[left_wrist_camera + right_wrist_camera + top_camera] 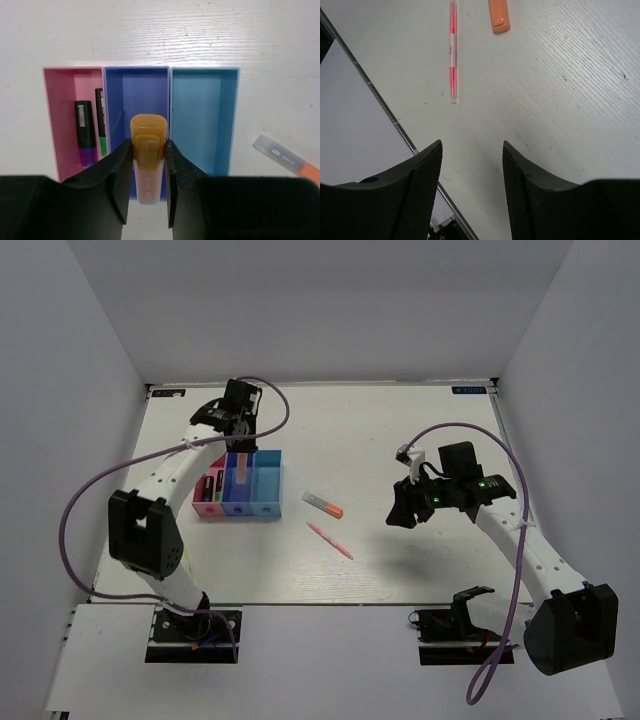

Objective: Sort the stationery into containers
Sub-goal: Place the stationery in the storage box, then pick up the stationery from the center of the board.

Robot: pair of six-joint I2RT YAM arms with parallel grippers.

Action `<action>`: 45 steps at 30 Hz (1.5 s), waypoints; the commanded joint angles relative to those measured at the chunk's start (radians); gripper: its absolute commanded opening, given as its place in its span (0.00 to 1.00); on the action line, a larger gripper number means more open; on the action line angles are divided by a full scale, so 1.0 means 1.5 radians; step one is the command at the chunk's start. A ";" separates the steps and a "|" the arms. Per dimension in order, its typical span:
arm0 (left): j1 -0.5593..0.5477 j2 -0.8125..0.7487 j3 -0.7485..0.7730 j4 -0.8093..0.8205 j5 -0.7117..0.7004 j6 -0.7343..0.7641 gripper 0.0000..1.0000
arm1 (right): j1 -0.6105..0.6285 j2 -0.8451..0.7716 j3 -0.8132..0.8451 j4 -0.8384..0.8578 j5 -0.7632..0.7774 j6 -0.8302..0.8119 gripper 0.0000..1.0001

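The left gripper [147, 148] is clenched on a pink highlighter [148, 131] with an orange cap, holding it lengthwise over the dark blue compartment [142, 92], the middle one of the tray [170, 100]. The pink compartment [62, 100], at 9 o'clock of it, holds a purple-capped marker [85, 132] and a black-and-green marker [101, 120] side by side. The light blue compartment [202, 110] lies at 3 o'clock. In the top view, a grey-and-orange marker [322, 504] lies on the table [400, 430] at 3 o'clock of the tray, and a thin pink-red pen [330, 540] at 5 o'clock of that marker. The right gripper [471, 150] hangs released, nothing between its fingers, at 3 o'clock of the pen.
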 commanded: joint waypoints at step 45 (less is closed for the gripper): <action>-0.246 0.218 0.070 -0.026 0.109 -0.711 0.71 | -0.021 0.004 -0.003 0.033 0.142 0.048 0.63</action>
